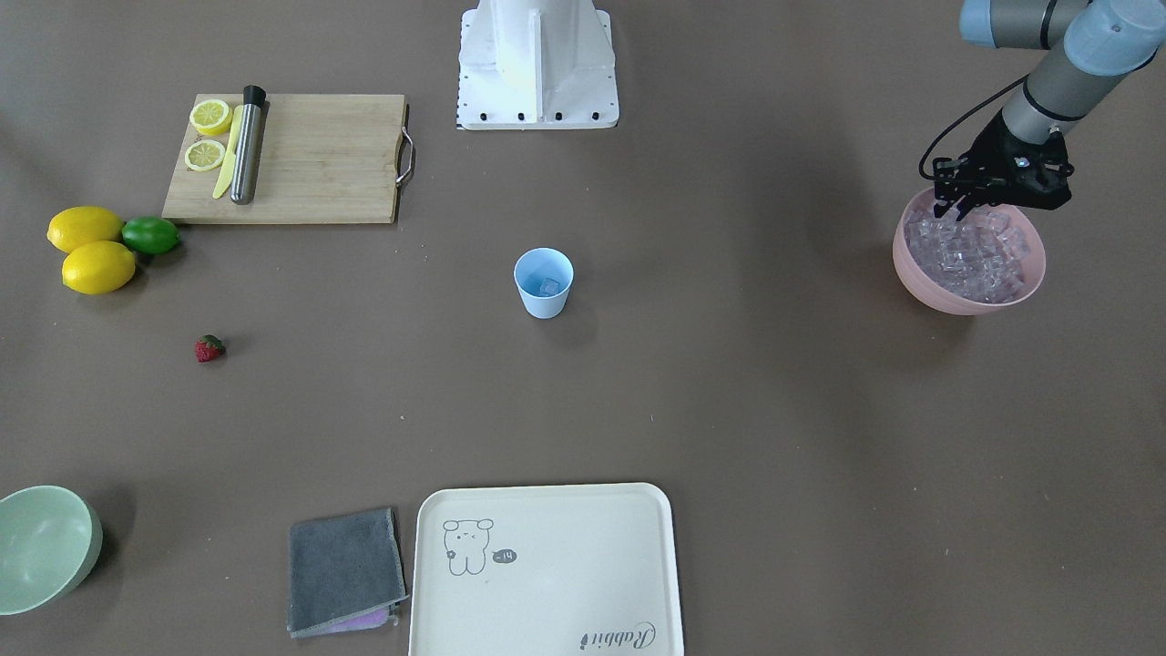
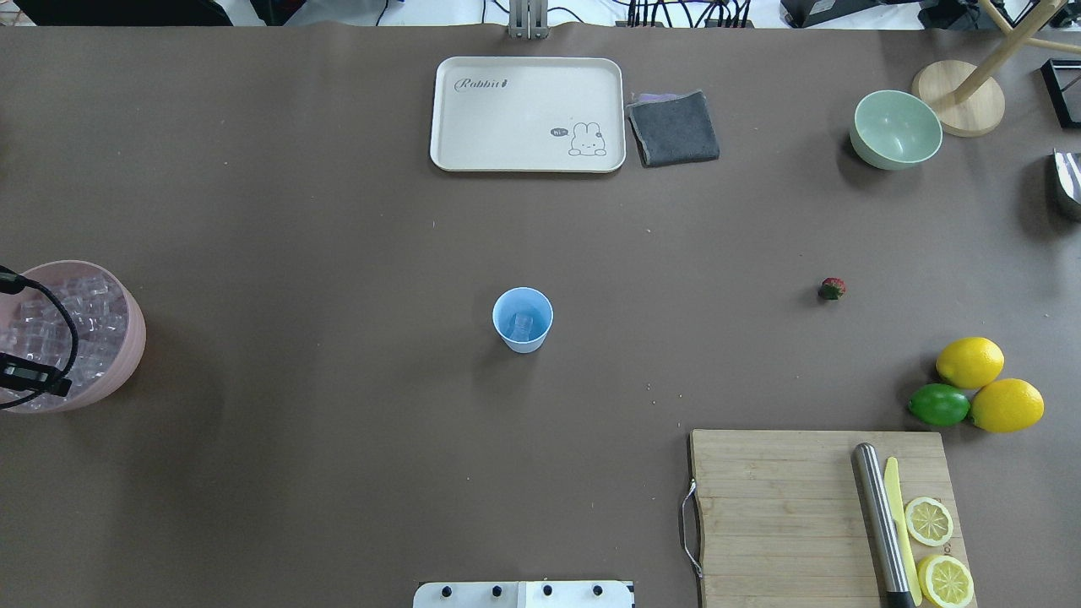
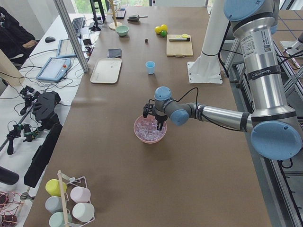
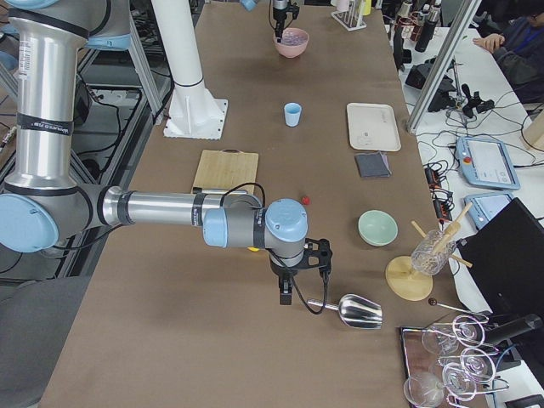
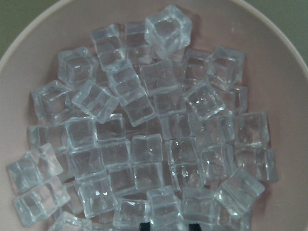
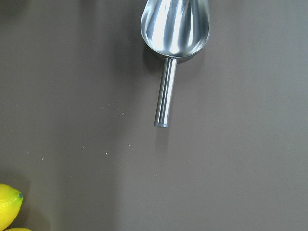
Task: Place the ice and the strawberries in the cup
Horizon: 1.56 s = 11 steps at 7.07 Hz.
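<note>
The light blue cup (image 1: 544, 282) stands upright mid-table with one ice cube (image 1: 549, 287) inside. Far over on the robot's left, a pink bowl (image 1: 947, 296) holds a heap of ice (image 5: 144, 120). My left gripper (image 5: 168, 226) is lowered into that bowl. Its fingertips (image 5: 144, 226) stand on either side of one cube, shut on it. The strawberry (image 1: 209, 348) lies alone on the table, on the robot's right. My right gripper (image 4: 285, 297) hovers beside a metal scoop (image 6: 175, 24); it is open.
A wooden cutting board (image 1: 310, 159) carries lemon halves, a yellow knife and a steel muddler. Two lemons (image 1: 86, 228) and a lime (image 1: 151, 235) lie beside it. A cream tray (image 1: 547, 574), grey cloth (image 1: 344, 569) and pale green bowl (image 1: 41, 547) line the far edge.
</note>
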Each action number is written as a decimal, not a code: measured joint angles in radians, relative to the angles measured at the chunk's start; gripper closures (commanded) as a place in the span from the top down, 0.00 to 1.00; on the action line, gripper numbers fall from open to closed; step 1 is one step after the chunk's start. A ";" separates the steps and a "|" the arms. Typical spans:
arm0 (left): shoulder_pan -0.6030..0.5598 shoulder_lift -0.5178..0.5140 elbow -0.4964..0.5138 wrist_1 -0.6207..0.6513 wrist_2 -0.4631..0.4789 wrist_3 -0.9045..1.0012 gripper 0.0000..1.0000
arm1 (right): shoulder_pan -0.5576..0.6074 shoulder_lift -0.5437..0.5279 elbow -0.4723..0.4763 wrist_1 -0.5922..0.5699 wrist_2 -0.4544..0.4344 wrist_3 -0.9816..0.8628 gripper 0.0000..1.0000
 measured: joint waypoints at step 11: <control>-0.458 -0.376 -0.070 0.383 -0.227 0.338 0.00 | -0.001 -0.002 -0.018 0.000 0.003 0.000 1.00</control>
